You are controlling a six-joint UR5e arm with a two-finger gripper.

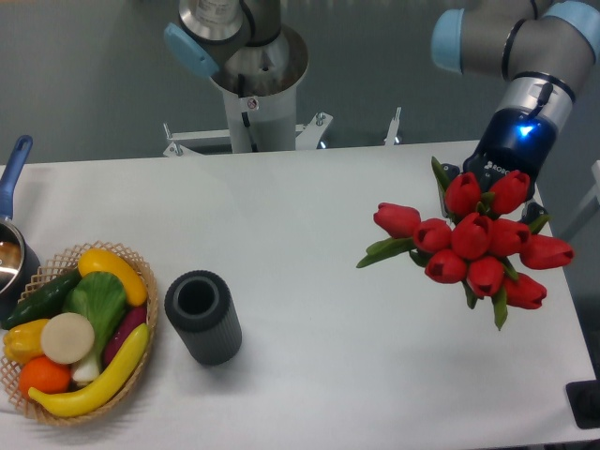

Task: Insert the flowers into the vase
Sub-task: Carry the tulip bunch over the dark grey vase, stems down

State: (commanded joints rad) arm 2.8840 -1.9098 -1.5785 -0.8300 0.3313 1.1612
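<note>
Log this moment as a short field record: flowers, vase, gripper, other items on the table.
flowers: bunch of red tulips, lifted over the right side of the table, blooms toward the camera
vase: dark ribbed cylinder, upright, mouth empty, left of centre
gripper: hidden behind the tulips; jaw state not visible
basket: wicker, beside the vase on its left, holding toy vegetables
pot: blue-handled, at the left edge
task status: tulips not yet in the vase
</note>
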